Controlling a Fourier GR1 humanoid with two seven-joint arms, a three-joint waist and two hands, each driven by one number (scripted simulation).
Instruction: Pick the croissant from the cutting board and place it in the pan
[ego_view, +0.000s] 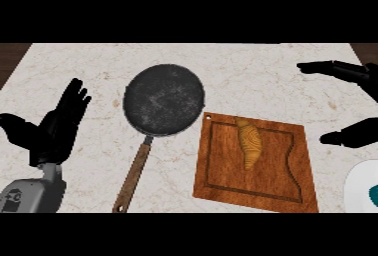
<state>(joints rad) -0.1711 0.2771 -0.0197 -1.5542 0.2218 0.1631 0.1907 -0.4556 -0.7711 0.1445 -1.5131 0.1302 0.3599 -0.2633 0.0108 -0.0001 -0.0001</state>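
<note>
The marble counter (310, 55) fills the view, with dark strips showing past its far corners. On it, right of centre, lies the wooden cutting board (221, 175), turned slightly askew. Just to its left sits the dark pan (164, 100), its bowl near the board's upper left corner and its long brown handle running down toward the near edge. The left hand (55, 127) rests open at the left edge, fingers straight and raised, holding nothing. The right hand (347, 72) shows at the right edge, fingers and thumb spread wide, also empty. The croissant (249, 142) lies on the board with its long axis running near to far. It lies left of the right hand, which is not clearly the nearer one. Mostly board lies between them. A white plate (358, 187) crowds the lower right edge.
</note>
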